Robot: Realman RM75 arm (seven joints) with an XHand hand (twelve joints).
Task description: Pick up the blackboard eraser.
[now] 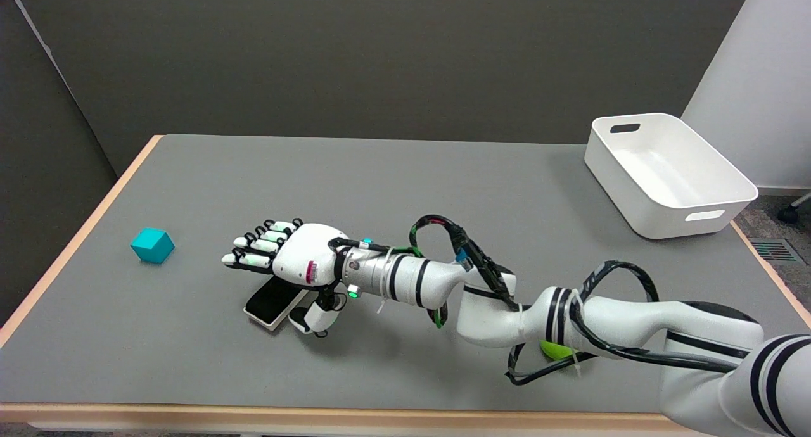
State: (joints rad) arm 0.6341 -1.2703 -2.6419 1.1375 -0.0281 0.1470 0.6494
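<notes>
The blackboard eraser, a flat white block with a black face, lies on the grey table left of centre near the front. My right hand hovers palm-down right over its far end, covering part of it. The fingers stretch out to the left, spread apart and holding nothing. The thumb hangs down beside the eraser's right end; whether it touches cannot be told.
A teal cube sits at the left of the table. A white bin stands at the back right corner. A green object peeks out under my forearm. The table's wooden edge runs along the left and front.
</notes>
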